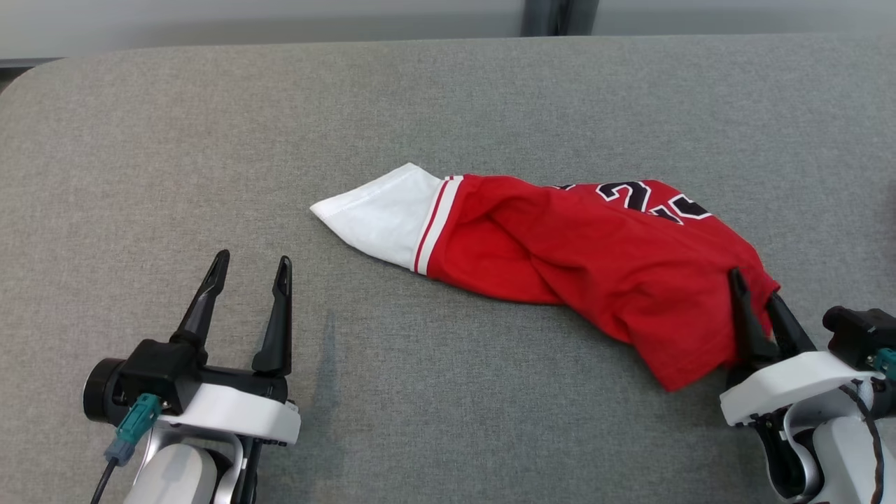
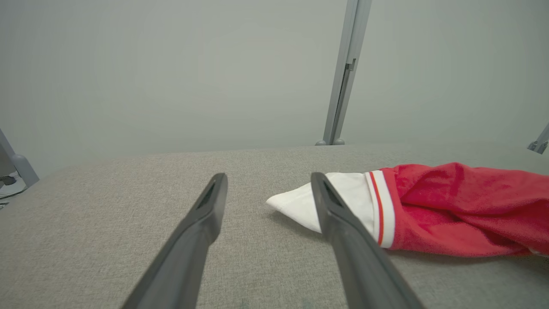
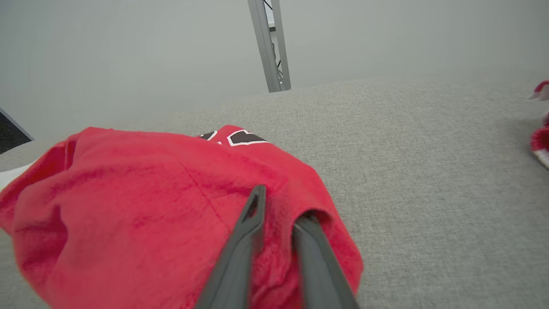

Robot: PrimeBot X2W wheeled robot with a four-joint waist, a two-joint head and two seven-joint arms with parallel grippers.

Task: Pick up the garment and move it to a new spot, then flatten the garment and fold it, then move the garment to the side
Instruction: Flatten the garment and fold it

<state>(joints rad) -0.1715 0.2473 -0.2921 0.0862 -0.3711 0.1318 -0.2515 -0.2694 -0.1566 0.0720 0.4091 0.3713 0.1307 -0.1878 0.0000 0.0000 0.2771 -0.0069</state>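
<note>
- In the head view, we saw the garment (image 1: 595,259) sprawled on the grey table (image 1: 210,140). Its long axis ran from a white sleeve (image 1: 378,217) at its left end to a bunched red end at its right, with black numerals (image 1: 651,199) along its far side.
- The right gripper (image 1: 752,285) sat at the garment's red end, on the near right corner. The left gripper (image 1: 253,257) stood well apart from the garment, off the near side of the white sleeve. We judged the right arm the one placed to carry it.
- In the left wrist view, the left gripper (image 2: 269,176) had its fingers spread wide with nothing between them. The garment's white sleeve (image 2: 343,193) lay ahead and to their right, apart from both fingers.
- In the right wrist view, the right gripper (image 3: 281,204) had its fingers drawn almost together with a fold of red cloth nipped between them. One finger lay over the cloth and the other was tucked under the fold, and most of the garment (image 3: 150,193) spread away to their left.
- We reckoned a lift from that corner would trail the sleeve end behind.
</note>
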